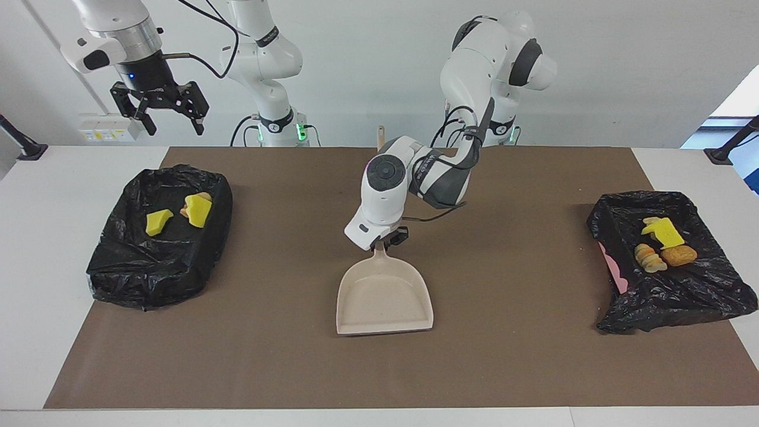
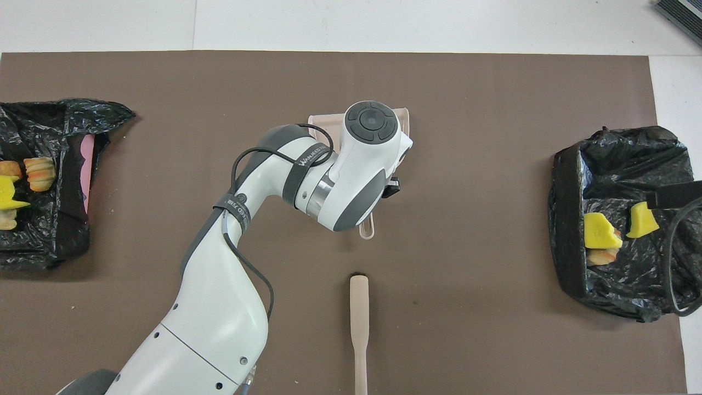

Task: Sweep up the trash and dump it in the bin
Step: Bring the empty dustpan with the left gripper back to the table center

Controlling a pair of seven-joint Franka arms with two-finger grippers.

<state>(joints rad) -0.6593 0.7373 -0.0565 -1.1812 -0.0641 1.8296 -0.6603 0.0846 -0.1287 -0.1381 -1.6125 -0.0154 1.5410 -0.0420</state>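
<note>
In the facing view we see two bins lined with black bags, one at each end of the brown mat (image 1: 510, 362), and the dustpan (image 1: 384, 296) lies between them. The bin at the right arm's end (image 1: 157, 261) holds three trash pieces (image 1: 159, 222). The bin at the left arm's end (image 1: 688, 296) holds four trash pieces (image 1: 678, 255). The dustpan is empty. The left gripper (image 1: 388, 240) is clamped on the dustpan handle. The right gripper (image 1: 172, 123) has its fingers apart, high above its bin. One brush (image 2: 359, 323) lies nearer to the robots than the dustpan.

Trash (image 1: 661, 243) inside both black bins (image 1: 160, 237)
</note>
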